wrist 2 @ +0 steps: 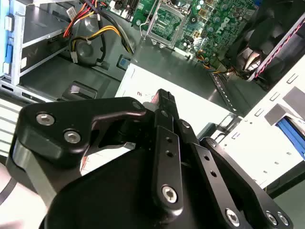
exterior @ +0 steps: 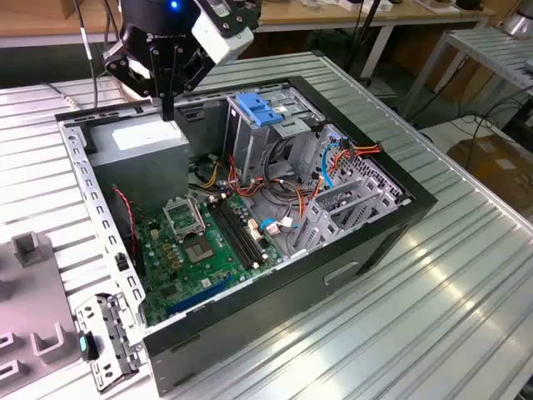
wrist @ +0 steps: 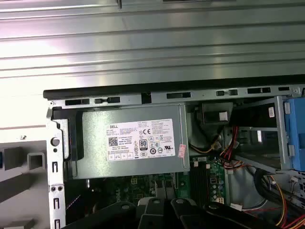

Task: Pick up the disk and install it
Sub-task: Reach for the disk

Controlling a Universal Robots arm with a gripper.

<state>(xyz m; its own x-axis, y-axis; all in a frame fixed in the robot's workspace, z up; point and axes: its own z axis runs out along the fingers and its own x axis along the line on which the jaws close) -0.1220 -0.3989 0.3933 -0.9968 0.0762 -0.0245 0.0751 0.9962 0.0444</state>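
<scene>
Disk in its bay, arm empty: the gripper (exterior: 167,113) hangs with its fingers pressed together and nothing between them, just above the power supply (exterior: 143,137) at a corner of the open case (exterior: 350,262). The disk (exterior: 260,110) is not in its grasp. Its blue bracket shows at the top of the upright drive cage (exterior: 287,137) inside the case, near the middle of the exterior view and well apart from the gripper. By the look of it, the pick-up and the seating are done and the task stands at or near its end. Whether the bracket is pushed fully home cannot be told.

Beside the cage, 1 tangle of red, orange and blue cables (exterior: 287,196) runs down toward the green motherboard (exterior: 208,242), crowding the space next to the bay. In the first wrist view the power supply's white sticker faces the camera. The case lies on a ribbed metal table (exterior: 450,317), and 1 grey fixture (exterior: 29,246) sits outside the case at the exterior view's left.
</scene>
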